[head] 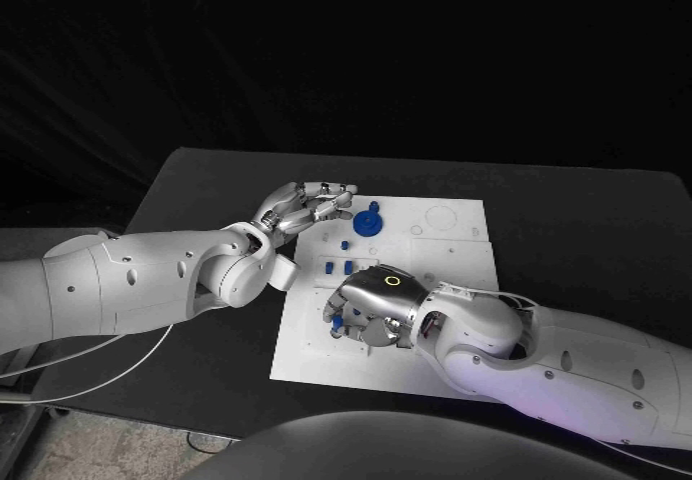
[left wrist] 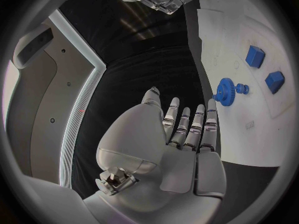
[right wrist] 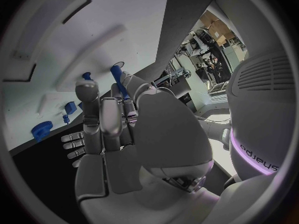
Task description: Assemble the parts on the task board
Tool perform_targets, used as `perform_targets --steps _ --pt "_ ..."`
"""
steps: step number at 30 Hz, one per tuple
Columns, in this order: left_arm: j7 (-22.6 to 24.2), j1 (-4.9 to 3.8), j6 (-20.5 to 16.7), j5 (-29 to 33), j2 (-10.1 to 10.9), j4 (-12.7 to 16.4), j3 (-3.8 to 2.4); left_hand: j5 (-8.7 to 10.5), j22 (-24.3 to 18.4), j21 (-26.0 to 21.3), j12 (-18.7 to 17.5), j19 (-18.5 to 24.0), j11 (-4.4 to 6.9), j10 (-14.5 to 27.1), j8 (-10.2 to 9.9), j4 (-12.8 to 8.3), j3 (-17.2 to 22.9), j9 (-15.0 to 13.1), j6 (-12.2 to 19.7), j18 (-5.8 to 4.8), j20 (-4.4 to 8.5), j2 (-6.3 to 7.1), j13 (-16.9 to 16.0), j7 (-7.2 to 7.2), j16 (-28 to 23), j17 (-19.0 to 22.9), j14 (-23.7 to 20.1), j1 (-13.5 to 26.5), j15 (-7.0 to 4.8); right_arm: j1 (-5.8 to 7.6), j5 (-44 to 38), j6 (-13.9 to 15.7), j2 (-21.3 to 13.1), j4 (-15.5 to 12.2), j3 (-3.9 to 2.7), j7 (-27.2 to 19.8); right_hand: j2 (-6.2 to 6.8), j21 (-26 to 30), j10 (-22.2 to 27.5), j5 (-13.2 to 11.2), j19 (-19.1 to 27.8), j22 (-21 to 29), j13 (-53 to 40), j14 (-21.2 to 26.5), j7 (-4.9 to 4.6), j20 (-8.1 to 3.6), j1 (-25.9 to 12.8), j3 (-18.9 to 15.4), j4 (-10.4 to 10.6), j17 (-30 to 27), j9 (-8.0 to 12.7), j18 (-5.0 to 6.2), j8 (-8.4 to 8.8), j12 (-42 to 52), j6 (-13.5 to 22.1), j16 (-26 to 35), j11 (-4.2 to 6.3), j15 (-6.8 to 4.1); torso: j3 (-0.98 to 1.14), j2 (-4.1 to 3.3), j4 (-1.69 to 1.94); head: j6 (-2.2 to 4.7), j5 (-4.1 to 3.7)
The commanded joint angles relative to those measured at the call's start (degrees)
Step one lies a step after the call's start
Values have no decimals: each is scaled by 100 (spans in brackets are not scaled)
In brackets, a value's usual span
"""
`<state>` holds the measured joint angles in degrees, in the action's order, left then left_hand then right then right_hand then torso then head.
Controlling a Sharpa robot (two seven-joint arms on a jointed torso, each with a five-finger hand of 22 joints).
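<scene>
Black backdrop (head: 346, 70) is hanging across the upper frame, dark surface (head: 577, 230) sitting mid-frame, speckled floor (head: 101, 440) showing lower left.

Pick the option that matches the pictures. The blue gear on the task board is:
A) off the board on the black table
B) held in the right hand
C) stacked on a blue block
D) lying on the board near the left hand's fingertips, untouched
D: the blue gear lies on the task board just beyond the left hand, whose straight fingers stop short of it in the left wrist view.
</scene>
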<state>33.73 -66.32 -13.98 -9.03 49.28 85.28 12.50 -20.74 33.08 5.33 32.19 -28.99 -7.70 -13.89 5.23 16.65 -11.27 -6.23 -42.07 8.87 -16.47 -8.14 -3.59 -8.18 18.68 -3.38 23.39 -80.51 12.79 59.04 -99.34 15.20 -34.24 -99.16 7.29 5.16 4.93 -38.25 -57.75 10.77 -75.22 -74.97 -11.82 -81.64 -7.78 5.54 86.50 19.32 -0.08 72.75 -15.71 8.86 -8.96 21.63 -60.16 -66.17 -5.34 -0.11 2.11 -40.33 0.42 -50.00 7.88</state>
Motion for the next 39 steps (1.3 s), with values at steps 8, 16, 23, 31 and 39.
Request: perform_targets --steps 8,16,23,31,39 --pt "39 1 137 22 -19 0 -5 -27 -8 20 19 -23 -24 11 35 3 -17 7 2 -95 -7 -65 5 -33 38 -7 2 14 5 -64 -11 -109 -2 -29 7 10 -14 47 -160 20 53 -411 5 37 -3 -2 50 -10 -24 -11 -11 -54 24 6 -13 23 103 -7 3 -2 0 0 -12" --pt "24 1 155 22 -26 -12 -5 -36 -11 21 15 -25 -21 18 38 4 -17 7 0 -98 -7 -85 5 -44 43 -7 2 10 9 -85 54 -105 -2 -66 7 4 -16 44 -166 15 54 -411 5 37 -5 -1 42 -12 -19 -8 -13 -55 24 6 -18 20 102 -5 0 -3 1 0 -28" --pt "10 1 168 22 -32 -15 -5 -39 -13 22 14 -25 -19 22 42 4 -17 7 -4 -99 -7 -94 5 -51 45 -7 1 8 11 -89 41 -99 2 -69 7 25 -16 40 -167 12 54 -412 6 37 -5 -1 39 -13 -17 -8 -14 -56 24 5 -19 20 102 -5 -4 -1 2 0 -31" --pt "-5 1 186 22 -32 -16 -5 -46 -17 23 11 -26 -18 27 49 5 -18 5 -13 -101 -7 -111 6 -63 48 -7 -2 5 14 -91 -16 -131 2 -54 7 125 66 295 225 5 187 -354 108 131 -65 44 -28 9 1 -103 64 -37 276 -234 371 162 -17 81 -2 -1 0 0 -25" --pt "-13 1 212 23 -38 -22 -5 -46 -17 23 11 -26 -18 27 49 5 -18 5 -13 -101 -7 -111 6 -63 48 -7 -2 5 14 -93 -38 -139 -11 -68 7 146 219 964 1306 -141 582 -220 180 441 259 126 -115 -141 10 -319 330 70 531 -476 1403 490 -200 130 -1 -5 -1 0 -30"
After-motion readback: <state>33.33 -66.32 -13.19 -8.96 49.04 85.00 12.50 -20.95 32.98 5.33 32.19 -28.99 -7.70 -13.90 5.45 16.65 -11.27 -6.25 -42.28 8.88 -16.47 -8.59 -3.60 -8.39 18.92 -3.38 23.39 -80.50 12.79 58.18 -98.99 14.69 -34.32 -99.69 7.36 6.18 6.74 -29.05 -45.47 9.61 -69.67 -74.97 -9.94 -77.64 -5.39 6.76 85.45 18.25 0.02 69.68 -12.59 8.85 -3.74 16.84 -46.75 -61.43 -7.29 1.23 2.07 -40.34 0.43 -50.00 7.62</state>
